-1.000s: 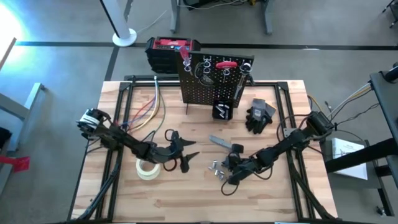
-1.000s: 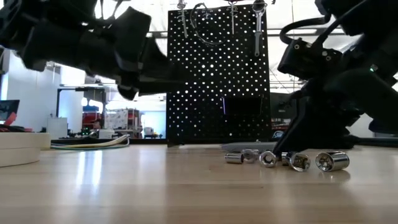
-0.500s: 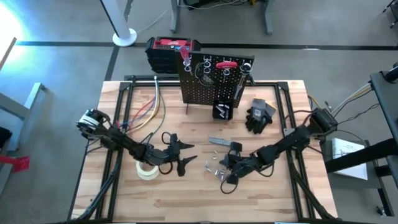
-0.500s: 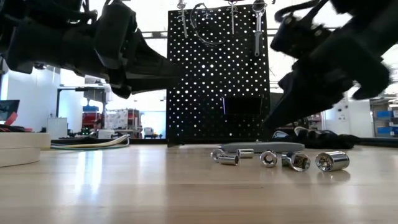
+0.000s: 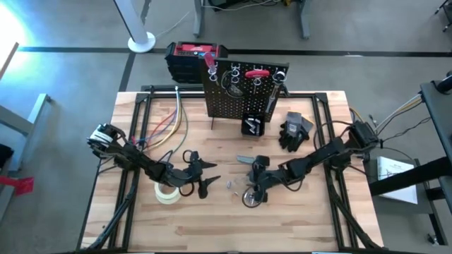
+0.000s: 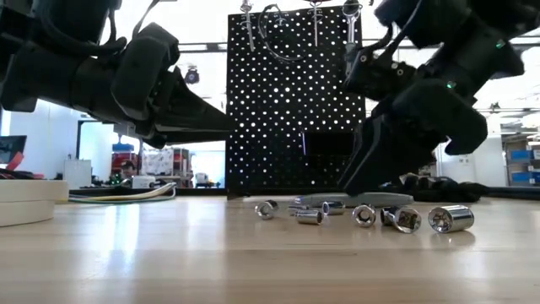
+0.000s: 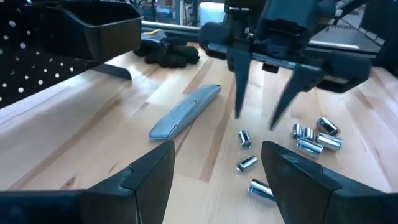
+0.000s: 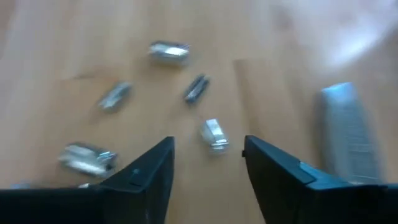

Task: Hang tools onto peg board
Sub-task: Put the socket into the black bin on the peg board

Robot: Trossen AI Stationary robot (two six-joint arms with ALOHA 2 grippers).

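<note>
Several short silvery bits [image 7: 311, 140] lie scattered on the wooden table, with one [image 8: 214, 134] lying ahead of the gap between my right fingers. My right gripper [image 7: 254, 121] hovers open just above them, touching nothing; in the high view my right gripper [image 5: 252, 192] is at mid-table. A grey metal tool [image 7: 186, 112] lies flat beside it. My left gripper [image 7: 217, 180] stands open to the left of the bits, holding nothing. The black peg board [image 5: 240, 92] stands upright at the far edge, with wrenches [image 6: 350, 34] and a red-handled tool [image 5: 256, 72] hanging from it.
A whitish tape roll [image 5: 167, 192] lies under my left arm. Black gloves [image 5: 295, 130] lie right of the peg board's small black bin [image 5: 253, 125]. A red-and-black box [image 5: 194, 56] stands behind the board, and coloured cables [image 5: 169, 123] lie at the far left.
My right gripper has moved toward the table's left and far edges over the bits and has opened. The bits have scattered, and one has rolled off toward the table's left, apart from the others.
</note>
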